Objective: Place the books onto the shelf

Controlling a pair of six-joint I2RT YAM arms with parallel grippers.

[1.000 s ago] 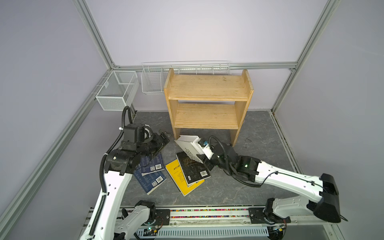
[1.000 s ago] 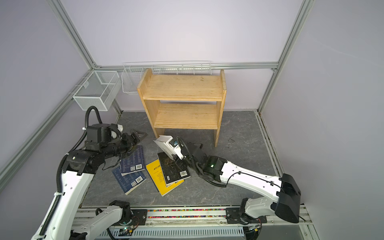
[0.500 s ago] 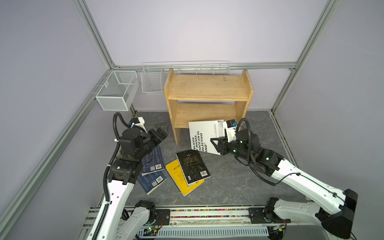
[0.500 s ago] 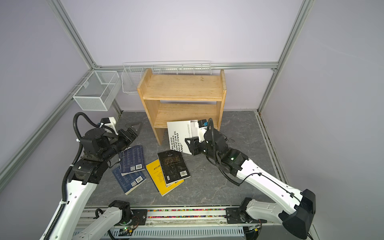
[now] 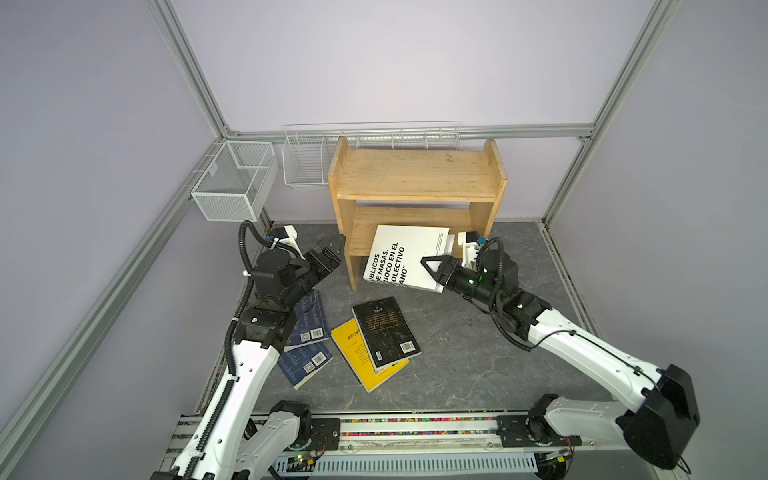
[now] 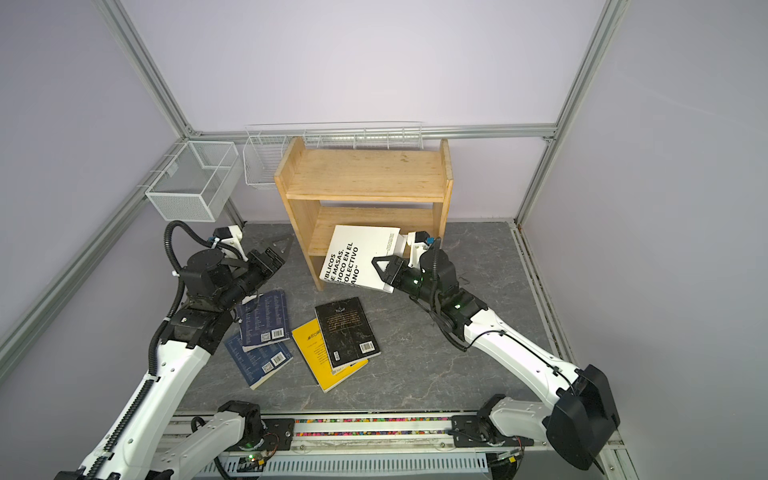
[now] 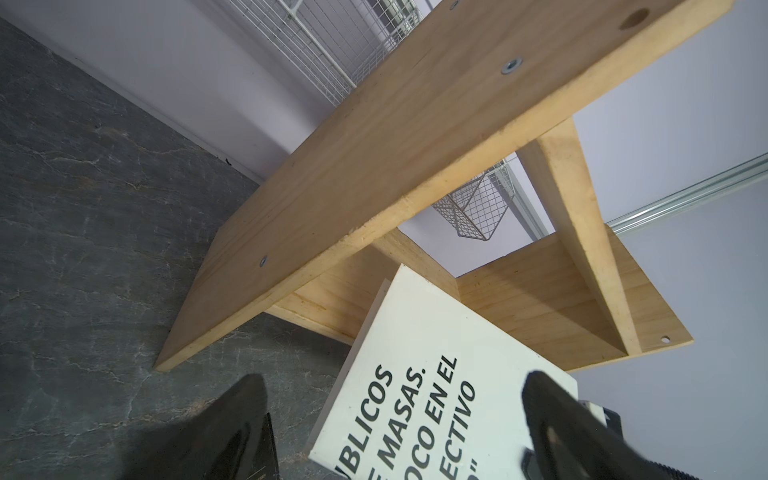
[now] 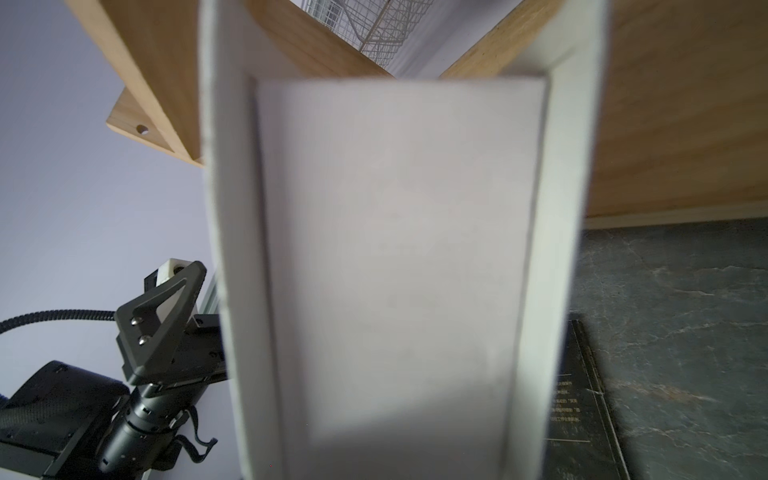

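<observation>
Turned and raised a little since a second ago, the white book (image 5: pixel 405 257) now hangs tilted before the shelf (image 5: pixel 415 178), at its 6 o'clock. Left jaws, at 8 o'clock, gape empty. Two navy books (image 5: pixel 309 320), a yellow book (image 5: pixel 353 353) and a black book (image 5: pixel 384 332) lie flat at 7 o'clock. Right jaws clamp the white book's edge. It looks best levelled first, then slid in clear of the side panel (image 5: pixel 353 266).
</observation>
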